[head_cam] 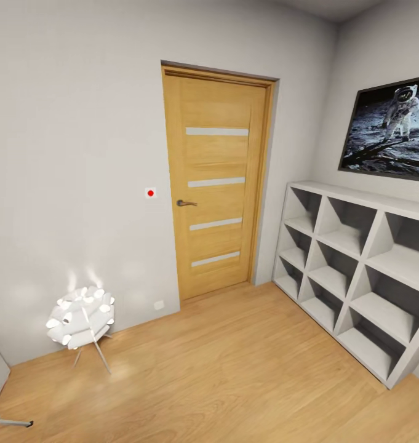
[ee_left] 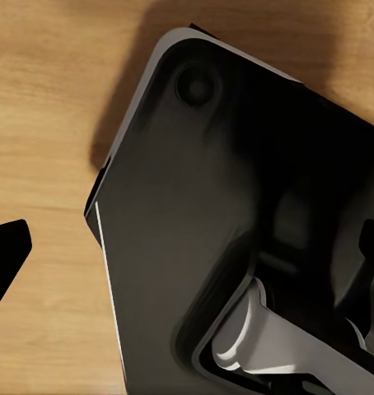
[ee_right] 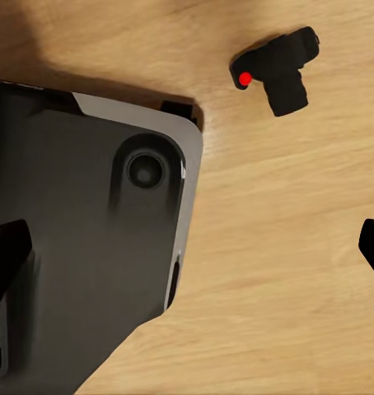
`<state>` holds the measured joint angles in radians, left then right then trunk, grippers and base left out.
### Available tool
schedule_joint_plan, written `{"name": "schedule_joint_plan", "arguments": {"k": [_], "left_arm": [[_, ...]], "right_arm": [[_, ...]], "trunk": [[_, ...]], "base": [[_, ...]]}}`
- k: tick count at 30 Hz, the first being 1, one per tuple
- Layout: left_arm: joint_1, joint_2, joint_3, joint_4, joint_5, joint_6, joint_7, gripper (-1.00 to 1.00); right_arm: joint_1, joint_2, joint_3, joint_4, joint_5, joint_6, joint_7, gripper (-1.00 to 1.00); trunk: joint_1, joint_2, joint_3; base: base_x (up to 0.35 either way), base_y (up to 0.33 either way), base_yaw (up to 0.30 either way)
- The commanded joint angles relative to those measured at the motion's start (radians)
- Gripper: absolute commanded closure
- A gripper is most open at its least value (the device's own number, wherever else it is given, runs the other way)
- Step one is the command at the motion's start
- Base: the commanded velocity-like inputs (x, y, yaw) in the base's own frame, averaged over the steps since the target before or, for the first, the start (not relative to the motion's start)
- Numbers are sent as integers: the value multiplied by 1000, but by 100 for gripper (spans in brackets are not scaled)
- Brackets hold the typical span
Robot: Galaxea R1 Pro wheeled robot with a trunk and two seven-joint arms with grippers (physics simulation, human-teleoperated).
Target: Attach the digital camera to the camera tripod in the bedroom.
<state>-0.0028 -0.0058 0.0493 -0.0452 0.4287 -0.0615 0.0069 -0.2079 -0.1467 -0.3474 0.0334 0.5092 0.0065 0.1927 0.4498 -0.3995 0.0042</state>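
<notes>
Digital camera [ee_right: 276, 72] on floor [ee_right: 278, 247], beyond right tool [ee_right: 195, 247].

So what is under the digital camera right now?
The digital camera lies on bare light wood floor, beside the robot's dark base. Its body covers the contact patch, so nothing else can be confirmed beneath it.

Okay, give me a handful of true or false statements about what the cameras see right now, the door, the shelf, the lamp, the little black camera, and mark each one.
1. The wooden door is closed. True.
2. The digital camera sits on the white shelf unit. False: it lies on the wood floor.
3. The white-ball floor lamp is lit. True.
4. The wall picture shows a sailboat. False: an astronaut.
5. The shelf's compartments hold books. False: they look empty.
</notes>
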Motion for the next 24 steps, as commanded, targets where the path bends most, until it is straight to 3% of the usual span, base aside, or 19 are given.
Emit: {"name": "schedule_joint_plan", "arguments": {"k": [1,17,24], "left_arm": [[0,0,5,1,-1,-3,1,-100],[0,0,6,1,-1,-3,1,-100],[0,0,6,1,-1,-3,1,-100]], "right_arm": [[-1,-1,-8,2,8,1,2,-100],[-1,-1,-8,1,8,-1,2,-100],[-1,-1,-8,1,8,-2,1,-100]], "trunk": [[0,-1,0],[0,-1,0],[0,-1,0]], "base": [[0,0,31],[0,0,213],[0,0,72]]}}
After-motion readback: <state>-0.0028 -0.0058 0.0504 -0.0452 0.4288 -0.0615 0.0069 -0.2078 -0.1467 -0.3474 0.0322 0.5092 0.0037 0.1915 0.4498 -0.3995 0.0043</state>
